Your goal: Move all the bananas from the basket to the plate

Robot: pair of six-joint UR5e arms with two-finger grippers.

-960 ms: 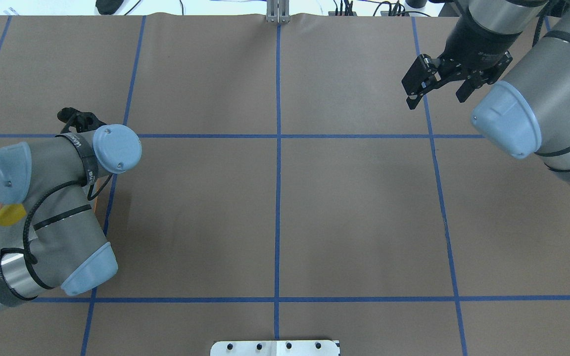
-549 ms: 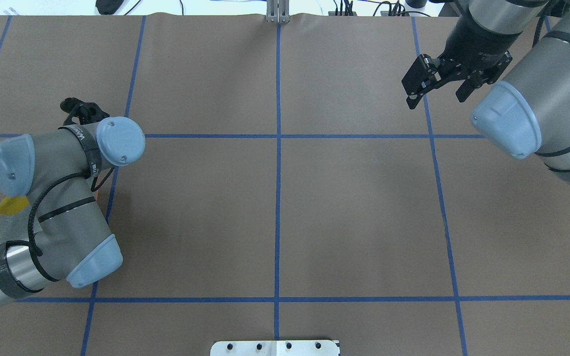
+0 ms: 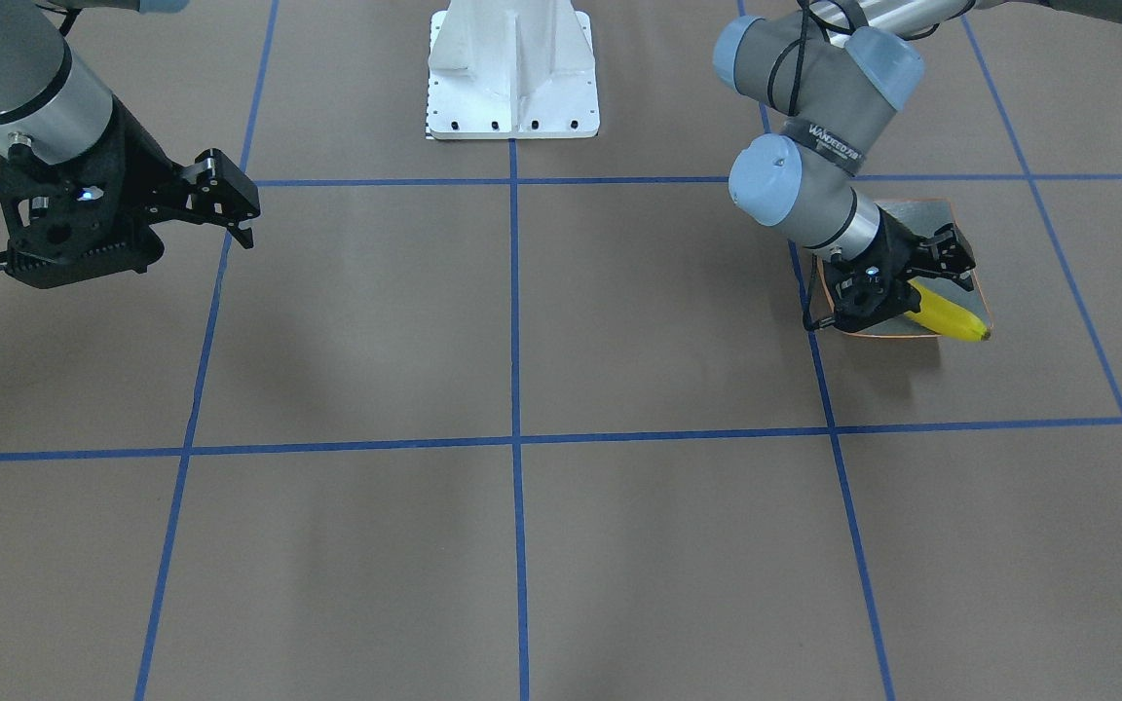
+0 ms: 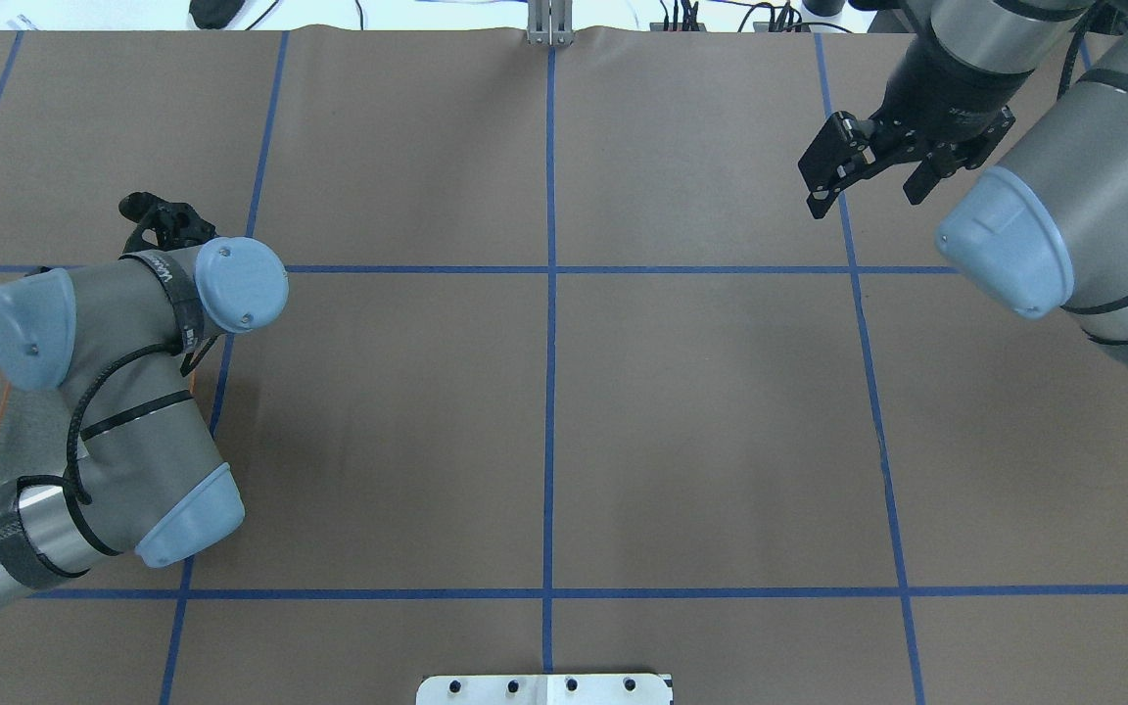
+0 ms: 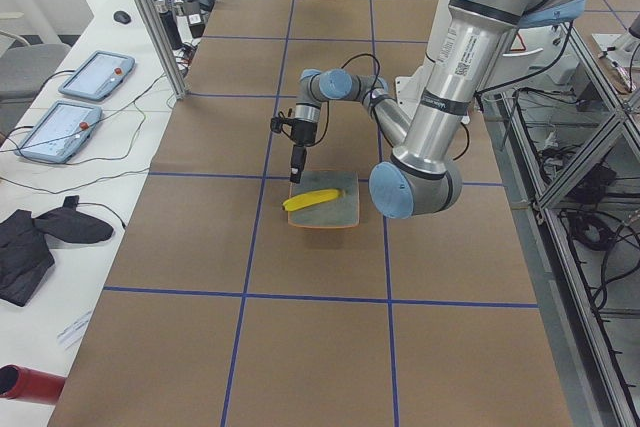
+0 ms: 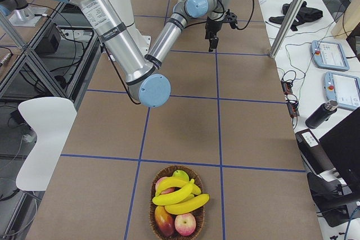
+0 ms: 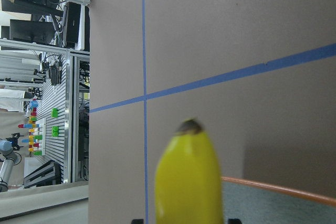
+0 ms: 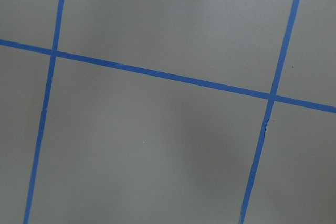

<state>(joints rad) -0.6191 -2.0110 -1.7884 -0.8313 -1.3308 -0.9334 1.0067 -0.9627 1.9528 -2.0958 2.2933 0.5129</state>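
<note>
One banana (image 3: 951, 316) is falling from the left gripper toward the plate (image 5: 338, 212), and we see its dark tip jut past the orange rim on the side away from the robot. The left gripper (image 3: 953, 251) hangs tilted just over that banana's other end. In its wrist view the fruit runs up the middle, blurred and close, between two dark finger corners at the bottom edge. The jaws are opening and no longer clamp the banana. Several more bananas (image 6: 177, 194) sit in the wicker basket (image 6: 151, 209) with other fruit (image 6: 184, 224), at the end of the table (image 4: 701, 411) on the robot's right, well apart from the plate. The right gripper (image 4: 866, 191) hovers above the table, its jaws spread wide with nothing between them.
</note>
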